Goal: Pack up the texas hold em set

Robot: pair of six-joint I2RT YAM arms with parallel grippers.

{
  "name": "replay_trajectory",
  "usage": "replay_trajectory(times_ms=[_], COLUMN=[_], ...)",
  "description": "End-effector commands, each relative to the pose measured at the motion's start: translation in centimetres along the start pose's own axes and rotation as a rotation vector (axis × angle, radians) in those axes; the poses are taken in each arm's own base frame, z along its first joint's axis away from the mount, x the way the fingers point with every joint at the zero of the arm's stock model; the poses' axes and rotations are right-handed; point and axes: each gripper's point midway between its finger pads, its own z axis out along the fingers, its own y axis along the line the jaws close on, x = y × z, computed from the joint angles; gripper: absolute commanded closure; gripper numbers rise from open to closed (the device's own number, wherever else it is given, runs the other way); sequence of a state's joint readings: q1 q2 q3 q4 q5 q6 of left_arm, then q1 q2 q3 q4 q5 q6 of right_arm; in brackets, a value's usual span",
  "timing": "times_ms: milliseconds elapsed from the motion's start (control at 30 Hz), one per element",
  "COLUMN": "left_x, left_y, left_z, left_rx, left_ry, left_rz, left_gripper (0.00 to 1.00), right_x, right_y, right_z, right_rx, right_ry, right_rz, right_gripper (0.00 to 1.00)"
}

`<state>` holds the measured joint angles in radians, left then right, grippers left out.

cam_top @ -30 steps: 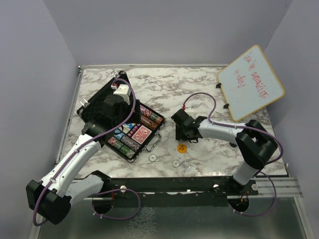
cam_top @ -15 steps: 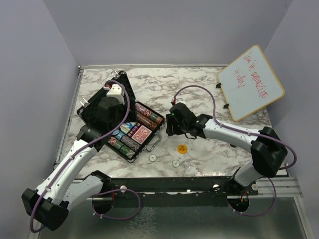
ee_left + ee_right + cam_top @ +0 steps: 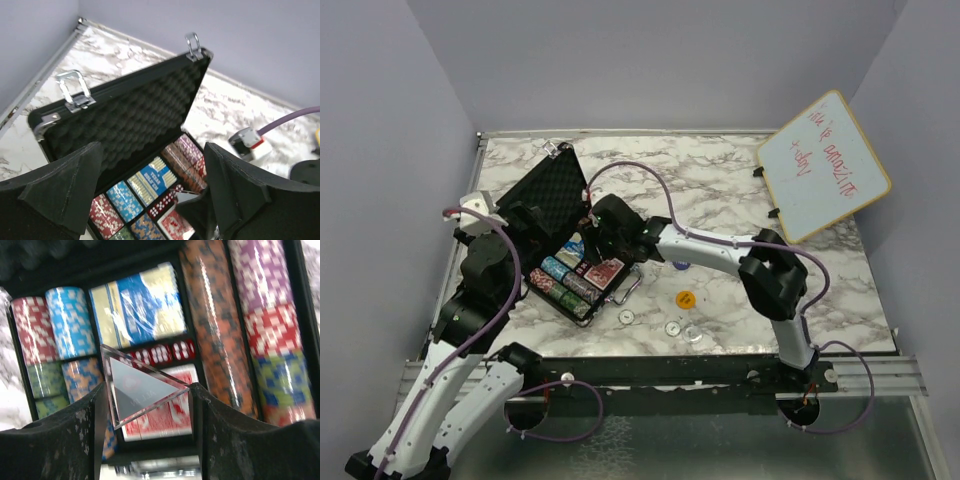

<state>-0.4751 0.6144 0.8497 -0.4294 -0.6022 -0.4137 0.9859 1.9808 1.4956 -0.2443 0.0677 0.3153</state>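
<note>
Case [image 3: 548, 188] lies open at the table's left with chip stacks [image 3: 252, 325], decks [image 3: 135, 300] and dice [image 3: 160, 354] seated; the right gripper [image 3: 147, 405] pinches a clear flat piece [image 3: 137, 385] (possibly a cut card) above them, the left gripper [image 3: 152, 190] is spread and empty, and round buttons [image 3: 672, 327] are loose on the table, not yet packed

Top view: right gripper [image 3: 590, 243] blocks the middle of the case [image 3: 550, 190] — fingertips and whatever is under them hidden. Whiteboard [image 3: 823, 165] writing too small to read. Right wrist: clear triangle [image 3: 140, 385] covers half the red deck [image 3: 170, 415], its print blurred. Left wrist: case cut off at bottom edge.
</note>
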Motion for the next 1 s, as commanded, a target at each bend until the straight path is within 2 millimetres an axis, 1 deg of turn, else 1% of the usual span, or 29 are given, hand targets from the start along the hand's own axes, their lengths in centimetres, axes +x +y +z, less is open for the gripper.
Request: replay_trajectory(times_ms=[0, 67, 100, 167, 233, 400, 500, 600, 633, 733, 800, 833, 967], left_x=[-1.6, -1.9, -2.0, -2.1, -2.1, -2.0, -1.9, -1.8, -1.8, -1.8, -1.7, -1.8, -1.9], left_y=[2.0, 2.1, 2.2, 2.2, 2.2, 1.8, 1.8, 1.8, 1.8, 1.8, 1.7, 1.7, 1.6], left_z=[-0.6, -0.8, -0.8, -0.9, -0.8, -0.6, -0.6, -0.5, -0.5, -0.5, -0.5, -0.5, -0.6], left_rx=[-0.077, -0.075, -0.076, -0.076, -0.073, -0.054, -0.054, -0.053, -0.05, -0.05, -0.049, -0.047, -0.043], left_ry=[-0.105, -0.115, -0.118, -0.122, -0.121, -0.113, -0.109, -0.107, -0.106, -0.105, -0.103, -0.104, -0.107], left_rz=[-0.1, -0.113, -0.116, -0.121, -0.123, -0.124, -0.113, -0.11, -0.112, -0.112, -0.111, -0.114, -0.12], left_gripper=[0.11, 0.11, 0.11, 0.11, 0.11, 0.11, 0.11, 0.11, 0.11, 0.11, 0.11, 0.11, 0.1], right_x=[-1.7, -2.0, -2.0, -2.1, -1.7, -0.8, -0.3, -0.1, 0.0, -0.1, -0.9, -1.5, -3.5], right_y=[2.3, 2.6, 3.1, 3.5, 3.4, 3.4, 3.2, 3.1, 3.2, 3.2, 3.5, 3.3, 3.5], right_z=[2.7, 3.9, 4.4, 5.4, 6.4, 7.9, 8.3, 8.3, 8.3, 8.4, 7.9, 7.6, 5.5], right_rx=[-0.072, -0.075, -0.098, -0.107, -0.095, -0.088, -0.07, -0.065, -0.066, -0.067, -0.07, -0.052, -0.042], right_ry=[-0.005, 0.002, 0.008, 0.025, 0.061, 0.092, 0.111, 0.12, 0.122, 0.122, 0.112, 0.095, 0.031], right_rz=[-0.102, -0.129, -0.14, -0.153, -0.156, -0.166, -0.167, -0.175, -0.179, -0.181, -0.177, -0.17, -0.135], right_gripper=[0.52, 0.52, 0.51, 0.51, 0.51, 0.49, 0.48, 0.47, 0.45, 0.36, 0.3, 0.27, 0.22])
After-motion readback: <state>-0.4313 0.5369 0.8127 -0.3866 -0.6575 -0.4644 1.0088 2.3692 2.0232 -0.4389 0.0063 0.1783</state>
